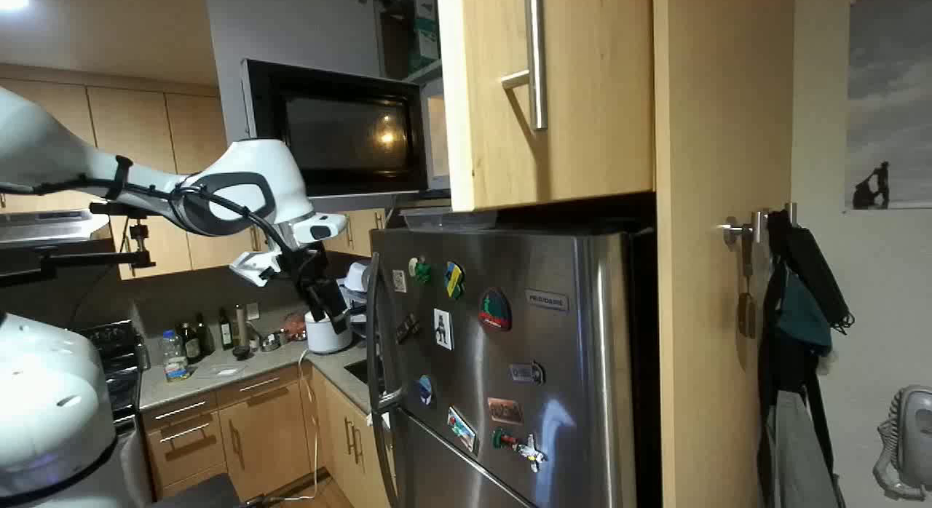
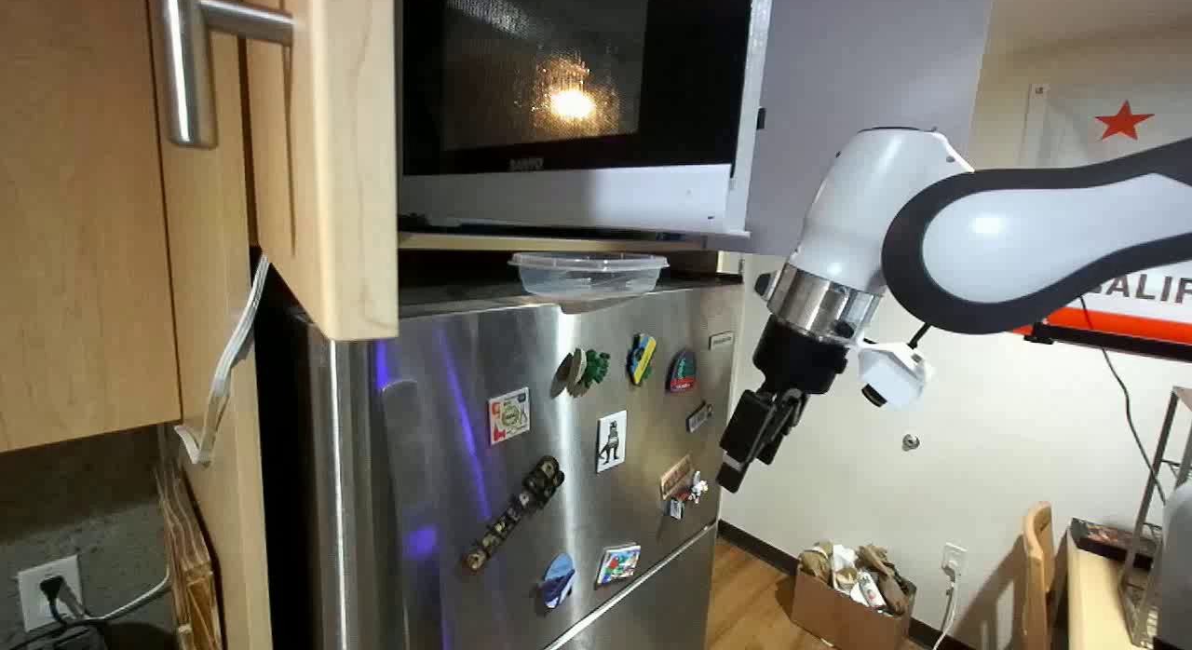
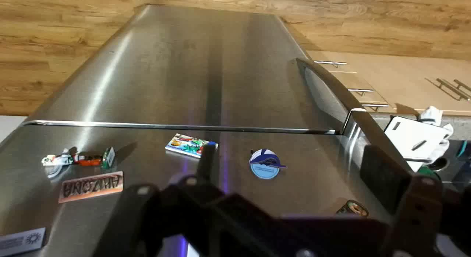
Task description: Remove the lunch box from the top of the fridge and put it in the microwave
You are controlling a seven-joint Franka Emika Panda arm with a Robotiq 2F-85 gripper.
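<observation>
Amid light-wood cabinets, a clear-plastic lunch box is resting atop a magnet-dotted steel fridge, beneath a black-fronted microwave; in an exterior view, a wooden door is partly hiding the box. A black gripper is hovering near the fridge, jaws parted.

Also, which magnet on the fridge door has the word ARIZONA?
It is the copper-coloured plate at the left of the wrist view, its letters upside down there. Its colour sets it apart; the grey plate nearby shows a sun shape.
</observation>
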